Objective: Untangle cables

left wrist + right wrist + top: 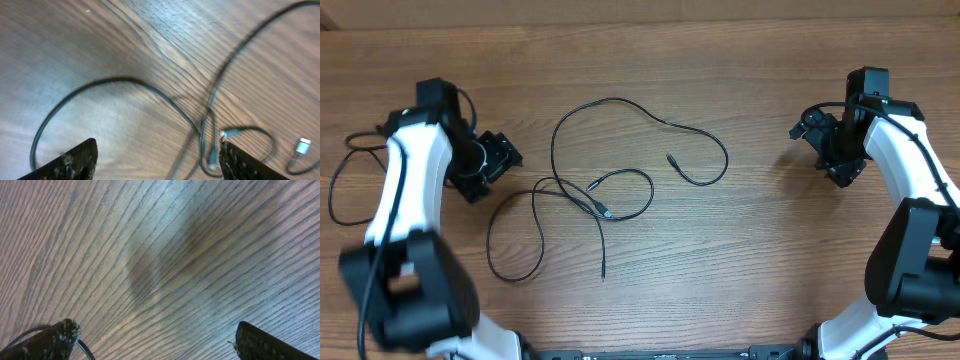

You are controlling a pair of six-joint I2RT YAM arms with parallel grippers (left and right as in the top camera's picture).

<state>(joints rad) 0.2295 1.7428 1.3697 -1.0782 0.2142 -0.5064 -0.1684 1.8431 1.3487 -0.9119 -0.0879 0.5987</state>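
Note:
Thin black cables [582, 198] lie loosely crossed on the wooden table's middle: one long strand arcs up and right to a plug [670, 158], and another loops down left [490, 245]. My left gripper [503, 160] is open just left of that tangle, with nothing between its fingers. The left wrist view shows the gripper [157, 161] well above the wood, a cable loop [120, 79] ahead and small plugs [302, 146] by its right finger [240, 162]. My right gripper [818, 133] stands open far to the right, away from the cables; in its own view the gripper [155, 340] spans bare wood.
Another thin black cable [338, 185] loops at the far left edge. Both arm bases [410, 300] fill the front corners. A thin black wire [82, 349] shows beside the right gripper's left finger. The table's back edge [640, 12] runs along the top.

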